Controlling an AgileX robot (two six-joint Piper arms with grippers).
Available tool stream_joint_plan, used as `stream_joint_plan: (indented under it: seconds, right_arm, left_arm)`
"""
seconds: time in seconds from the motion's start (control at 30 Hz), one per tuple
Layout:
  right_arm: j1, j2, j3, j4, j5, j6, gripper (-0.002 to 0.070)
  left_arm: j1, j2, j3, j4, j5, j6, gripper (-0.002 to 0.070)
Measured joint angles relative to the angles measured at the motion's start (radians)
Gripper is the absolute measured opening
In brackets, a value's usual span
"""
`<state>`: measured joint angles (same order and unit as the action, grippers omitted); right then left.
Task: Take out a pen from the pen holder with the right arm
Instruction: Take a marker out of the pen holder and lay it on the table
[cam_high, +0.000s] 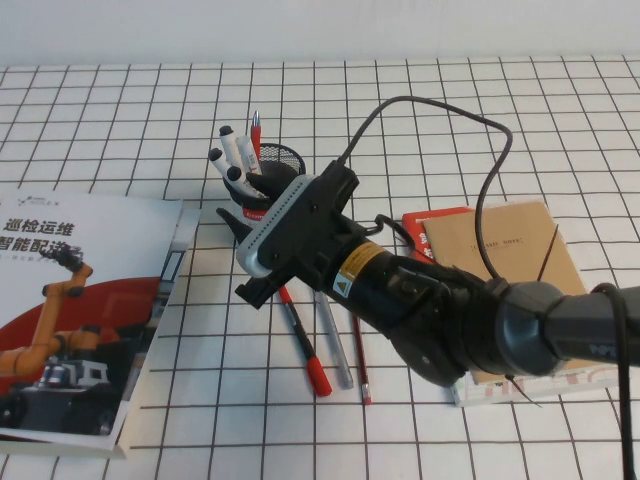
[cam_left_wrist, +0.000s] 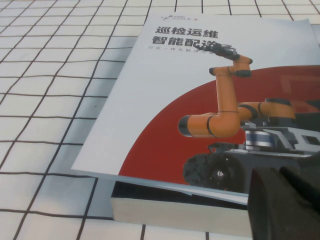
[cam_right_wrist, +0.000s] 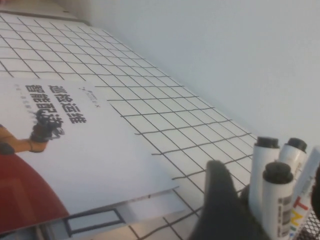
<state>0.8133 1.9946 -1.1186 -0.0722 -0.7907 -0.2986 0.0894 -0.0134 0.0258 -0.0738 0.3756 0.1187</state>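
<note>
**Right gripper released beside the pen holder**

We see the right gripper (cam_high: 238, 255) low over the middle of the table (cam_high: 450, 100), just in front of the pen holder (cam_high: 268, 170). Its fingers (cam_right_wrist: 220, 200) are spread apart and grasp nothing.

The pen holder is a black mesh cup standing upright. It holds white markers (cam_high: 235, 155) with black caps and, behind them, a red pen (cam_high: 255, 128). In the right wrist view the markers (cam_right_wrist: 272, 180) stand right next to one finger.

On the table under the right arm lie a black-and-red pen (cam_high: 305, 350), a grey pen (cam_high: 333, 340) and a thin red pencil (cam_high: 360, 360), near one another. The upper end of the black-and-red pen is hidden under the gripper.

A booklet (cam_high: 80, 300) lies to the left of the holder, and a brown notebook (cam_high: 510, 250) to the right.

The left gripper (cam_left_wrist: 285, 205) sits short of the near edge of the booklet. We cannot tell whether it is released or clenched.
</note>
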Motion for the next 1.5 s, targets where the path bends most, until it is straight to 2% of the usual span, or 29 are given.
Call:
stream_joint_plan:
  seconds: [0.27, 0.9, 1.07, 1.23, 1.47, 1.5]
  right_arm:
    - [-0.039, 0.082, -0.122, -0.004, 0.04, 0.0, 0.0319]
    - [-0.058, 0.196, -0.267, -0.011, 0.133, 0.001, 0.0314]
    - [-0.062, 0.206, -0.287, -0.011, 0.143, 0.001, 0.0293]
    - [-0.062, 0.208, -0.293, -0.011, 0.145, 0.001, 0.0254]
    - [-0.064, 0.21, -0.299, -0.011, 0.138, 0.001, 0.0123]
    - [-0.064, 0.21, -0.299, -0.011, 0.138, 0.001, 0.0121]
  left_arm:
    - [0.0, 0.0, 0.0, 0.0, 0.0, 0.0, -0.0003]
    - [0.0, 0.0, 0.0, 0.0, 0.0, 0.0, -0.0003]
    - [0.0, 0.0, 0.0, 0.0, 0.0, 0.0, -0.0003]
    - [0.0, 0.0, 0.0, 0.0, 0.0, 0.0, -0.0003]
    - [0.0, 0.0, 0.0, 0.0, 0.0, 0.0, -0.0003]
    - [0.0, 0.0, 0.0, 0.0, 0.0, 0.0, -0.0003]
